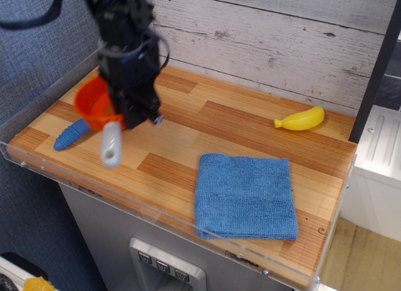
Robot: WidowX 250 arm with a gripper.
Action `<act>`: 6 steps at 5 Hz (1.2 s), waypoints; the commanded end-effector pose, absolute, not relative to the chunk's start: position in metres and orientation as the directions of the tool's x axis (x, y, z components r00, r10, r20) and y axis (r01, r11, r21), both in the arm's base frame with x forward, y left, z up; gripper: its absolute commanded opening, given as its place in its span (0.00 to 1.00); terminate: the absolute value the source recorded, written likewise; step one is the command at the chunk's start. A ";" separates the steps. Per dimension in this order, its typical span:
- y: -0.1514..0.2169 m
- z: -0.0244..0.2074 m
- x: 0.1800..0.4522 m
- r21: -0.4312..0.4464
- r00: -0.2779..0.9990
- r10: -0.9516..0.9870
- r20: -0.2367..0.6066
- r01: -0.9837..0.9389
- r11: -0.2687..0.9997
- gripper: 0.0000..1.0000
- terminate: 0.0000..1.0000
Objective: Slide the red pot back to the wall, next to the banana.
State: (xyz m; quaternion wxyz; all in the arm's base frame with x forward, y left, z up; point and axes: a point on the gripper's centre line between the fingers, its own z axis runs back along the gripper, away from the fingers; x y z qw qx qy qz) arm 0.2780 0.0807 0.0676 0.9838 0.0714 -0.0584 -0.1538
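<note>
While tilted above table, red pot (95, 105) clamped in gripper (130, 113); banana (301, 119) far right, near wall (282, 40).

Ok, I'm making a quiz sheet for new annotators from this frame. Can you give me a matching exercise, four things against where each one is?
Things:
1. red pot
2. banana
3. blue cloth
4. blue ridged handle

Places:
A. flat on the wood near the front edge, right of centre
B. near the left front edge, below the pot
C. lifted and tilted at the gripper, handle hanging down
D. at the back right, close to the plank wall

Pairs: 1-C, 2-D, 3-A, 4-B
</note>
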 end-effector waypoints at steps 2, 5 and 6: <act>0.074 0.077 0.355 0.173 0.976 0.066 0.208 -0.104 0.979 0.00 0.00; 0.062 0.053 0.391 0.161 0.981 0.095 0.169 -0.122 0.979 0.00 0.00; 0.063 0.052 0.395 0.153 0.980 0.093 0.178 -0.121 0.981 0.00 0.00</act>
